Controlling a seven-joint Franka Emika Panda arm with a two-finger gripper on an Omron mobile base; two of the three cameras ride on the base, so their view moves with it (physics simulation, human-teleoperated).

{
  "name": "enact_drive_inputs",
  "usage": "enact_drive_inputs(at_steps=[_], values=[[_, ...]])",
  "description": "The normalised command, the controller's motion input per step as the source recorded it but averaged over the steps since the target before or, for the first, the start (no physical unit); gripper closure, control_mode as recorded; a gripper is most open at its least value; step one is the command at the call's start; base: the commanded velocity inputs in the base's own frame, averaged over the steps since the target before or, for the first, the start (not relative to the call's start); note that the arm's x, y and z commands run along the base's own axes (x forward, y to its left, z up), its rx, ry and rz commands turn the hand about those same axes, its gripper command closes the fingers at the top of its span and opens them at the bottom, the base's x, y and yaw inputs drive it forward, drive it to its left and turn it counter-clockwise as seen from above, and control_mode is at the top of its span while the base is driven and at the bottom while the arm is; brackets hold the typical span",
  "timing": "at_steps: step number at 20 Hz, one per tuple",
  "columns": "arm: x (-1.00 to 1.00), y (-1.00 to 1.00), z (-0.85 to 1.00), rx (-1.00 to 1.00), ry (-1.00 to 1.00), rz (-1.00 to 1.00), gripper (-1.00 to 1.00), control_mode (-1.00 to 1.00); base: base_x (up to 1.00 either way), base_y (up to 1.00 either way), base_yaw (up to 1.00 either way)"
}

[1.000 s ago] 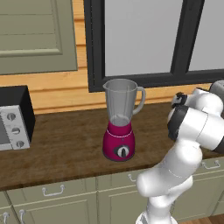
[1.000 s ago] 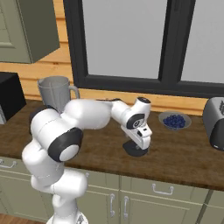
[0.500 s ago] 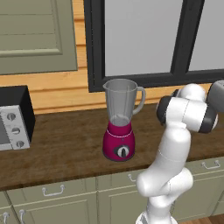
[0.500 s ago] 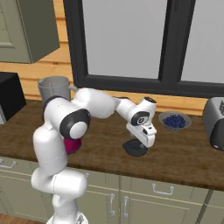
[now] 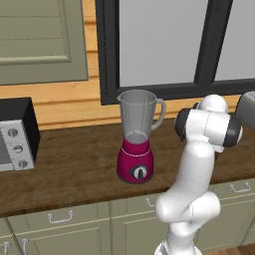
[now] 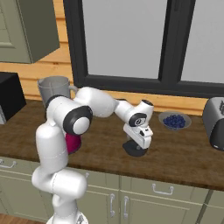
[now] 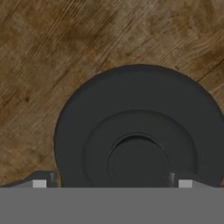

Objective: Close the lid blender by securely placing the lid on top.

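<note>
The blender (image 5: 137, 144) stands on the wooden counter, a magenta base with a dial under a tall clear grey jar whose top is uncovered; the arm partly hides it (image 6: 54, 89) in the right base view. The lid (image 6: 134, 150), a dark round domed cap, lies flat on the counter well to the blender's right. My gripper (image 6: 138, 145) hangs straight down just over it, open. In the hand view the lid (image 7: 138, 131) looms large and close, with a raised knob at its middle. The gripper (image 7: 111, 183) shows two spread fingertips (image 7: 39, 183), with nothing between them.
A black-and-grey box appliance with knobs (image 5: 15, 134) sits at the counter's left end. A bowl of blueberries (image 6: 175, 120) and a toaster (image 6: 215, 122) stand to the right of the lid. A dark-framed window and wooden wall rise behind the counter.
The arm's elbow has swung round and upward while the hand stayed over the lid, sinking slightly closer to it. Lid and blender have not moved.
</note>
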Motion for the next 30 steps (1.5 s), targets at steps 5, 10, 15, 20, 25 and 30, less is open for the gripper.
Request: enact_drive_inputs(at_steps=[5,10,15,20,25,30], values=[[0.00,0.06,-0.30,0.00,0.00,-0.01,-1.00,-1.00,0.00,0.00,0.00],[0.00,0.00,-0.51,-0.01,0.00,0.00,1.00,-1.00,0.00,0.00,0.00],[-0.04,0.05,-0.76,-0.01,-0.06,-0.02,1.00,-1.00,0.00,0.00,0.00],[-0.04,0.02,-0.79,0.00,-0.11,-0.03,1.00,-1.00,0.00,0.00,0.00],[-0.01,0.01,-0.78,0.00,-0.07,-0.04,1.00,-1.00,0.00,0.00,0.00],[0.00,0.08,-0.58,-0.01,0.05,0.00,1.00,-1.00,0.00,0.00,0.00]])
